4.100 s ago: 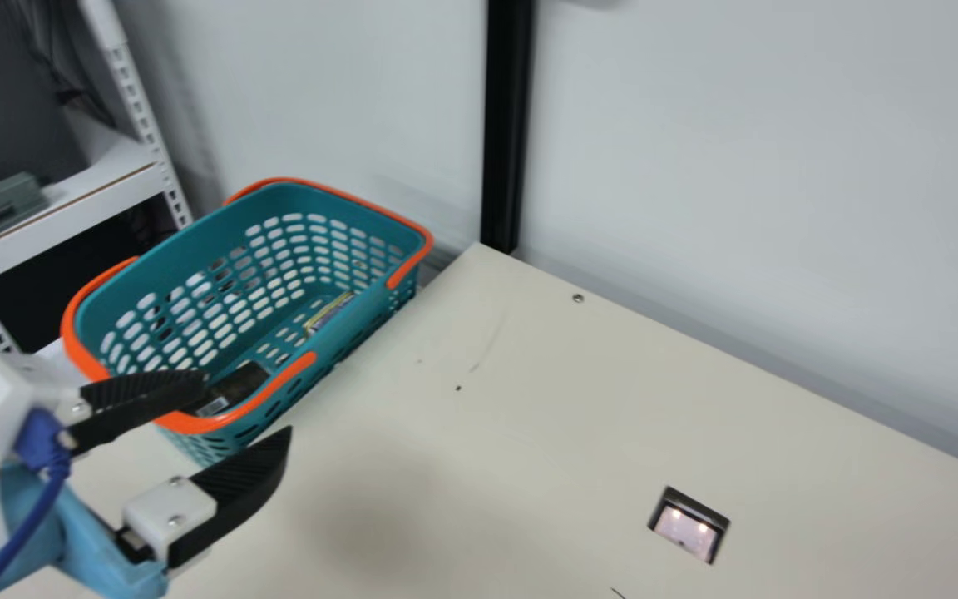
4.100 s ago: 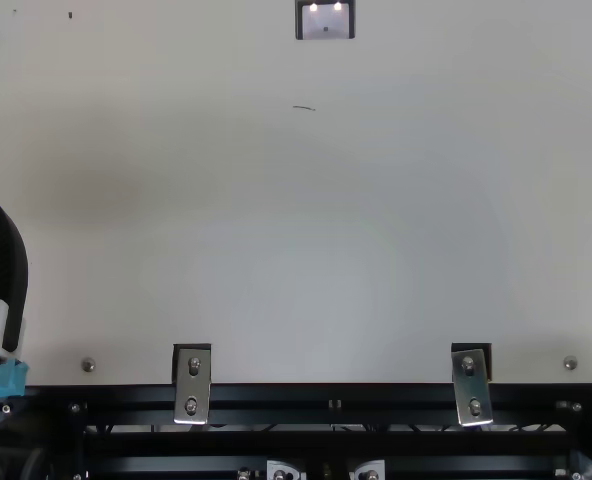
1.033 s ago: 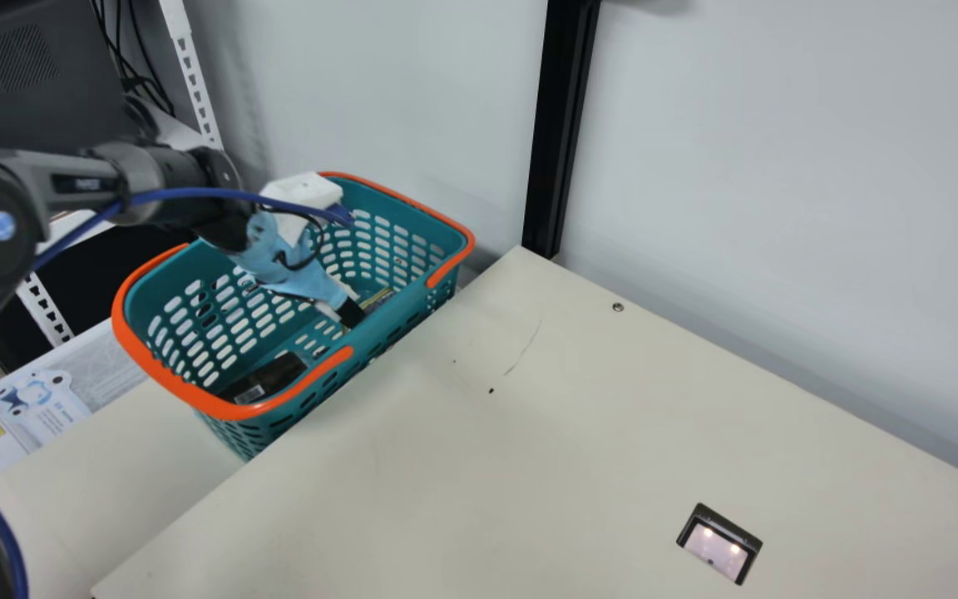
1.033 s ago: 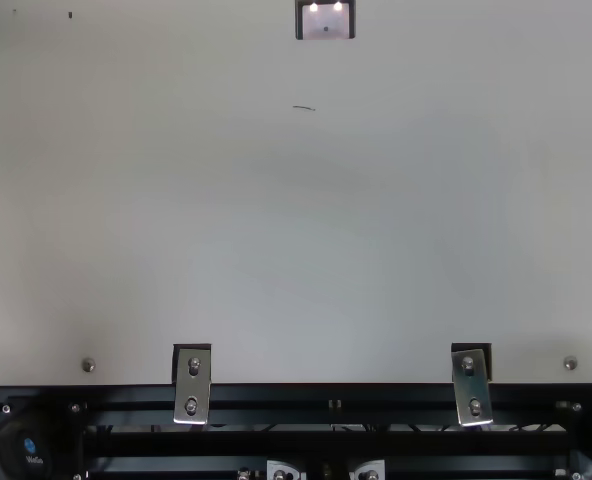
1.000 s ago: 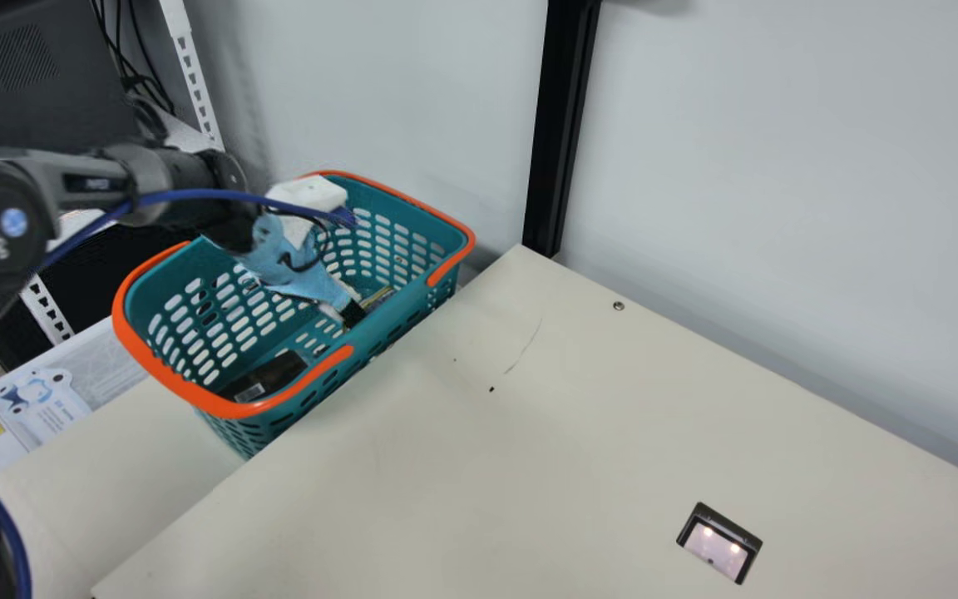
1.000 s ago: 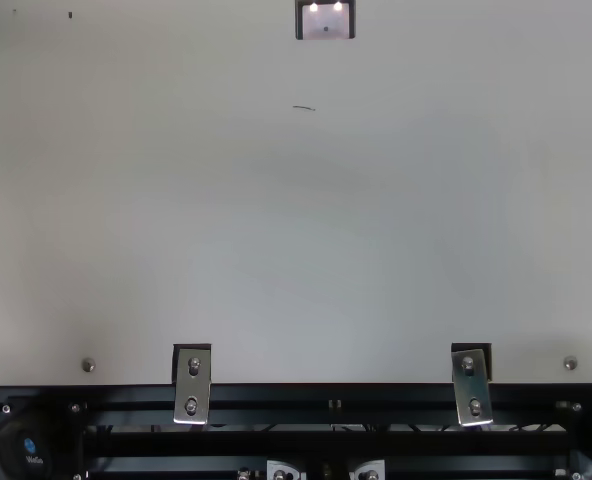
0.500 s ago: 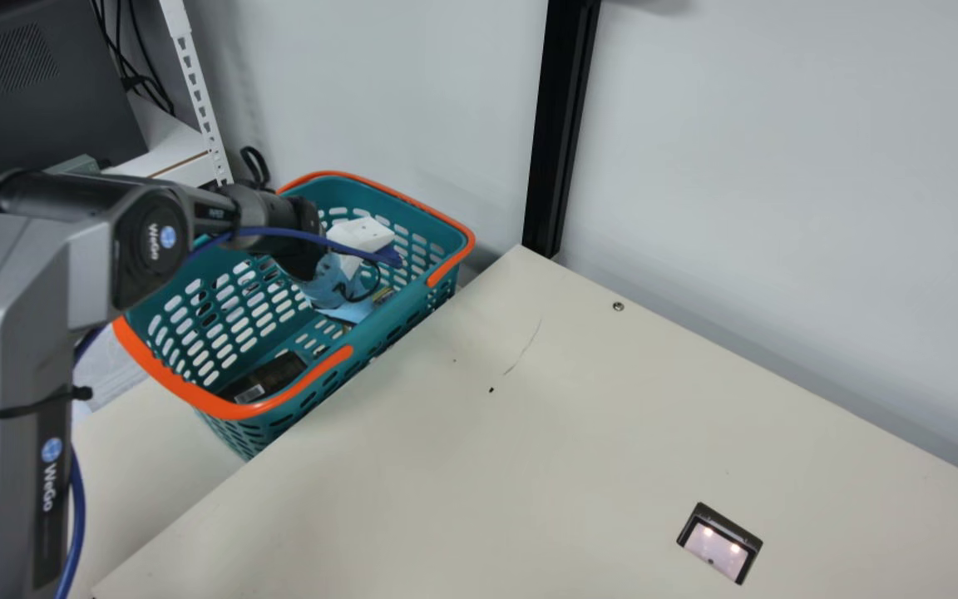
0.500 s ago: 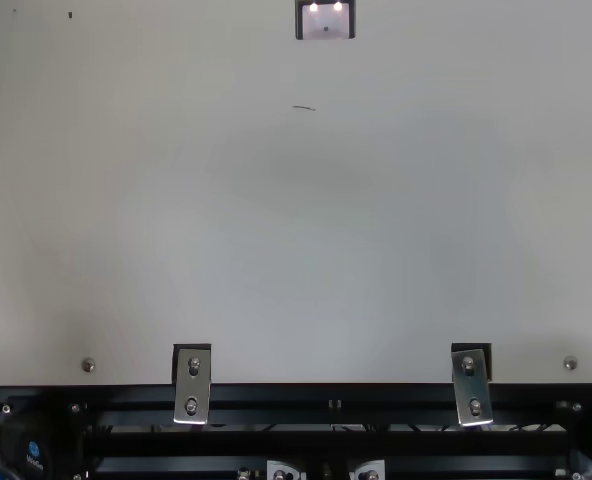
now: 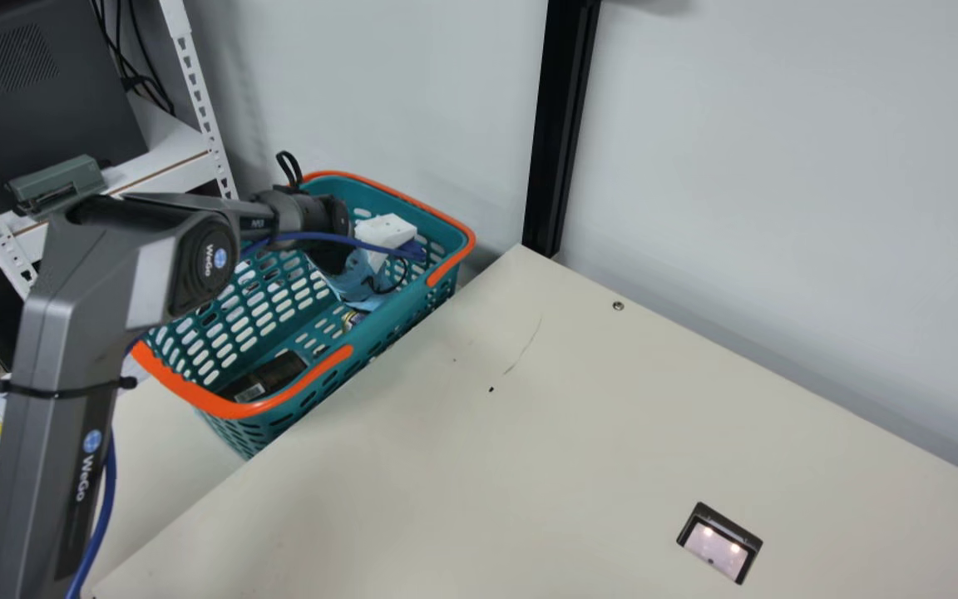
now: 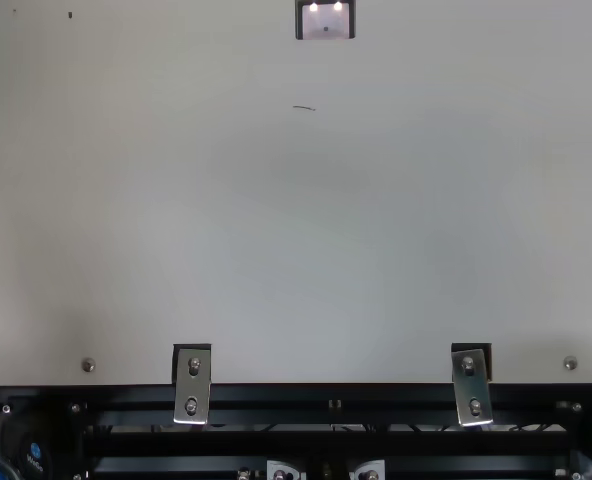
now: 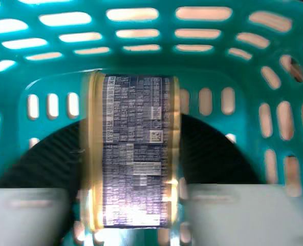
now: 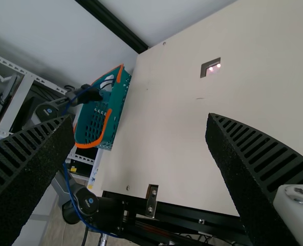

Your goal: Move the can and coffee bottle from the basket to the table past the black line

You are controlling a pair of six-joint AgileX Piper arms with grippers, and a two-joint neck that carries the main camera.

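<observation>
In the main view my left gripper (image 9: 358, 279) is down inside the teal basket (image 9: 404, 312), its fingers hidden behind the basket wall. The left wrist view has the gripper (image 11: 132, 128) shut on the can (image 11: 136, 148), which has gold edges and a dark printed label, with a finger against each side. A bit of the can (image 9: 353, 319) peeks out below the gripper in the main view. The dark coffee bottle (image 9: 275, 374) lies at the basket's near end. In the right wrist view my right gripper (image 12: 141, 125) is open, nothing between its fingers.
The basket stands against the left edge of the cream table (image 9: 579, 433). A thin dark mark (image 10: 304, 107) and a framed opening (image 10: 325, 22) are on the tabletop. White shelving (image 9: 171, 158) stands behind the left arm.
My left arm has swung in from the left, its gripper going deeper into the basket and then a little to the right. The can's visible part now shows on the gripper's near side. The bottle has not moved.
</observation>
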